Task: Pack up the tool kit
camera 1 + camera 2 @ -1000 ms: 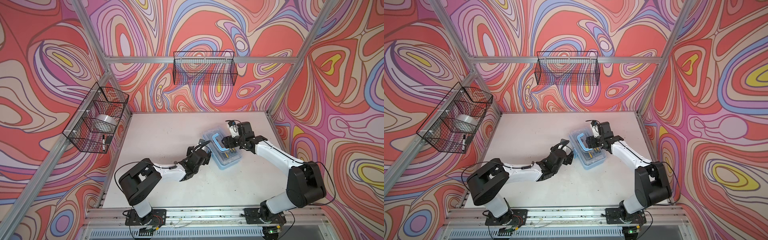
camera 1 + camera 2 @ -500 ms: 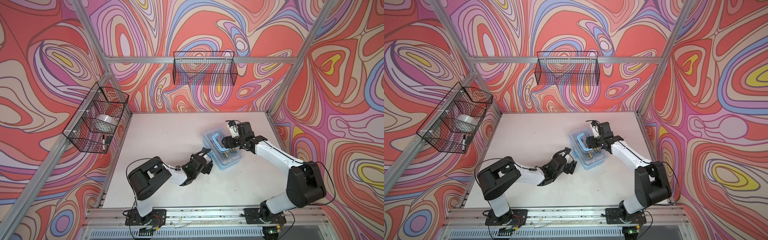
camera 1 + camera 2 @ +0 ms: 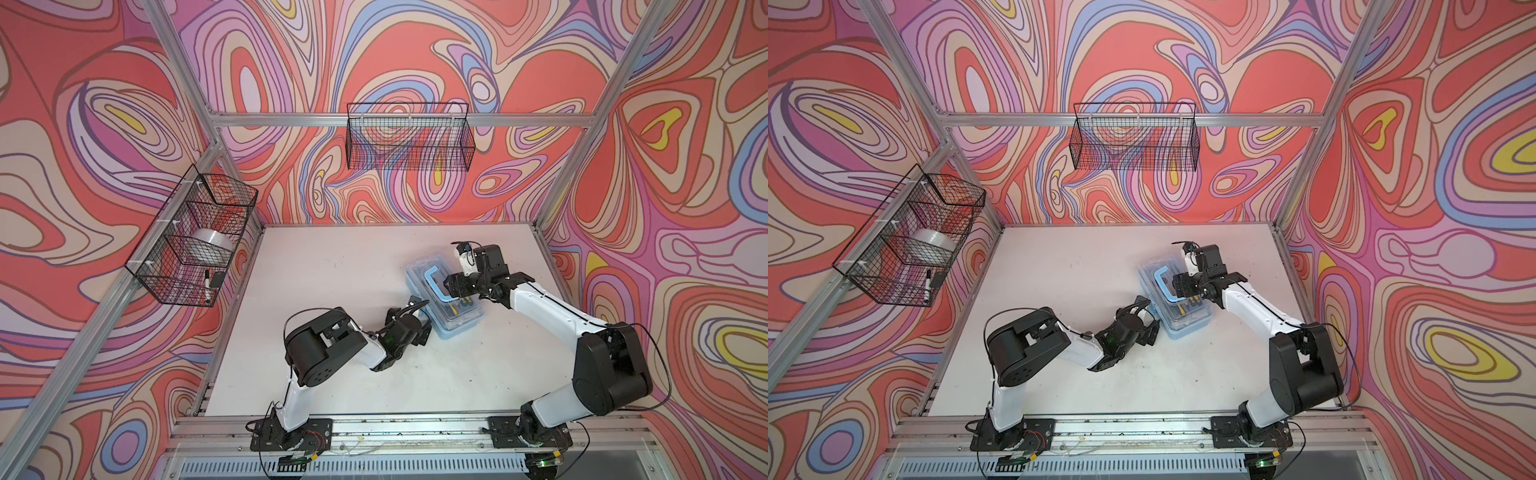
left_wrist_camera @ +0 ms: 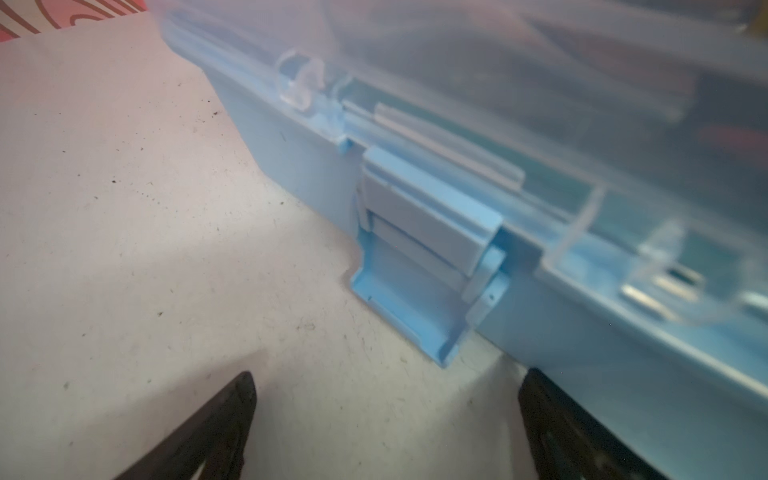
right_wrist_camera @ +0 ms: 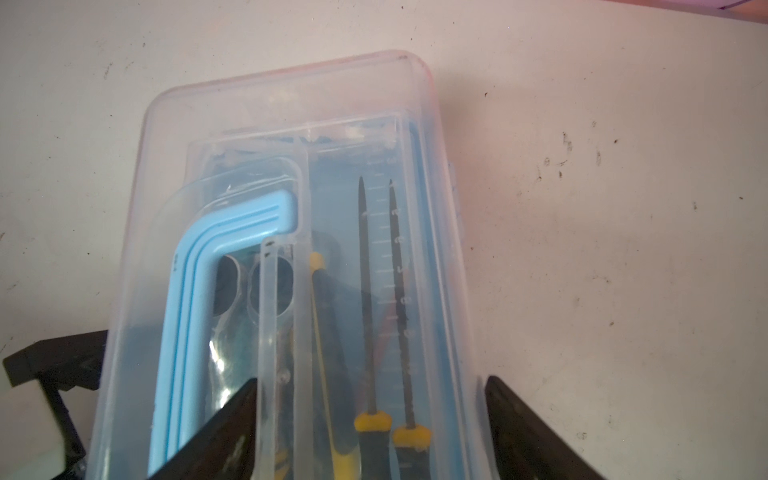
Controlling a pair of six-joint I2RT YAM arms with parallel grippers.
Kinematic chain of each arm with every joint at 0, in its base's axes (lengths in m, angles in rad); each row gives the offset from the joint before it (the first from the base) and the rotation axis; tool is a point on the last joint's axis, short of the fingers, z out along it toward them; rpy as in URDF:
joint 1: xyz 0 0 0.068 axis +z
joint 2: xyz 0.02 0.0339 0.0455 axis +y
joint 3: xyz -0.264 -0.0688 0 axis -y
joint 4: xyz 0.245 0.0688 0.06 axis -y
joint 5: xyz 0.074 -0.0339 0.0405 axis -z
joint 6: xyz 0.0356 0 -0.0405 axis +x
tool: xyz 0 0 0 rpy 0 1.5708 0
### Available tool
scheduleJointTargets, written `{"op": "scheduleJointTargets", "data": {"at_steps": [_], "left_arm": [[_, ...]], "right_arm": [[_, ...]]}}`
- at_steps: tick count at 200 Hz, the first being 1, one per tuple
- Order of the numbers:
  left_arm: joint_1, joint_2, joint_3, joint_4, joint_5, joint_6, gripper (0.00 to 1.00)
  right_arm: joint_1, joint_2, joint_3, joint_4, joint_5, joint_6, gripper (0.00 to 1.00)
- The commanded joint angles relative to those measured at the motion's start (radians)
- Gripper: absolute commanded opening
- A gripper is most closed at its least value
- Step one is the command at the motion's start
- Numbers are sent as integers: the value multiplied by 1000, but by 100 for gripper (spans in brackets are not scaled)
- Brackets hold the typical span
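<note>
The tool kit case, smooth light-blue plastic with rounded corners, lies flat on the scuffed white desk, right of middle, between the two arms. Its cloudy clear lid is down, and one ribbed blue U-shaped handle lies folded on it. Through the lid show two thin black shafts with yellow collars and two round metal heads, blurred; the rest is hard to make out. One blue latch sits on the side wall, its lower flap jutting out. The left jaws are released, wide apart beside that latch, grasping nothing. The right jaws are spread over the lid, grasping nothing. Two black wire baskets hang on the walls
</note>
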Motion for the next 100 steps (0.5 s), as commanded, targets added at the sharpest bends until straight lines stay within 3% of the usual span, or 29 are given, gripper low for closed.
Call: {"op": "scheduleJointTargets", "data": {"at_steps": [1, 50, 100], "left_arm": [[-6, 42, 43, 42, -85, -6, 99], [-11, 66, 58, 105, -215, 1, 99], [-11, 44, 58, 130, -264, 51, 99]], "right_arm": [[-6, 4, -40, -57, 35, 4, 85], [-6, 5, -50, -53, 8, 0, 84], [-6, -2, -65, -53, 24, -8, 84]]}}
